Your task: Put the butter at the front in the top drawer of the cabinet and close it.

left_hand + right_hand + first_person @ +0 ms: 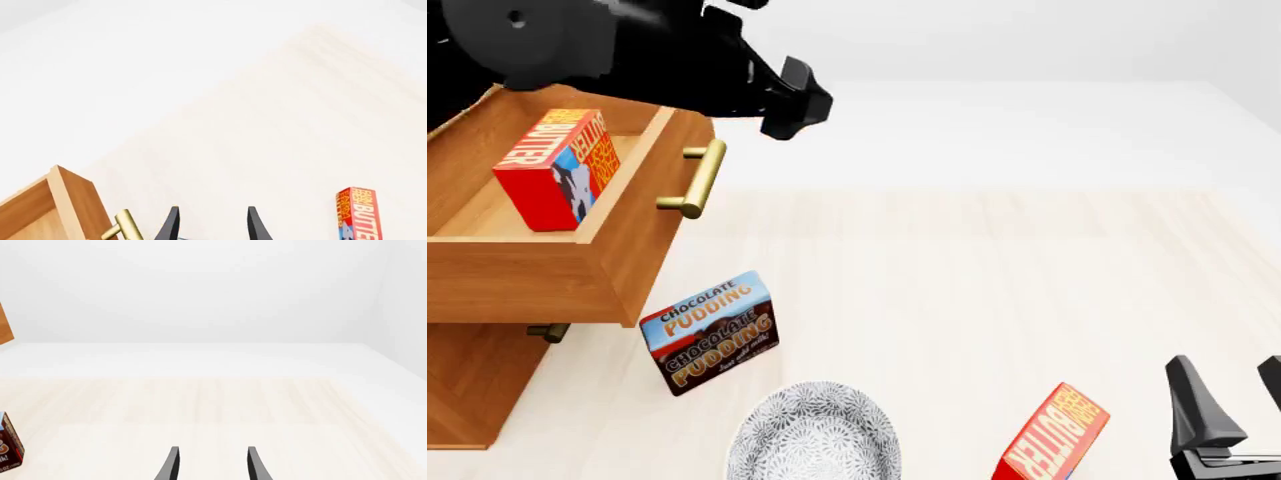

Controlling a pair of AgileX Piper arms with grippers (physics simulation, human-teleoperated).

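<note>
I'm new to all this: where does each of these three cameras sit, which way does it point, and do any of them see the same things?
Front view: fixed above and behind the arms, looking down over the table, open top drawer and both arms.
Left wrist view: behind the left gripper, facing the drawer's handle; its two fingers show.
Right wrist view: behind the right gripper, facing bare table; two fingers show.
Shared: left wrist and front both see the handle and a butter box standing on the table.
</note>
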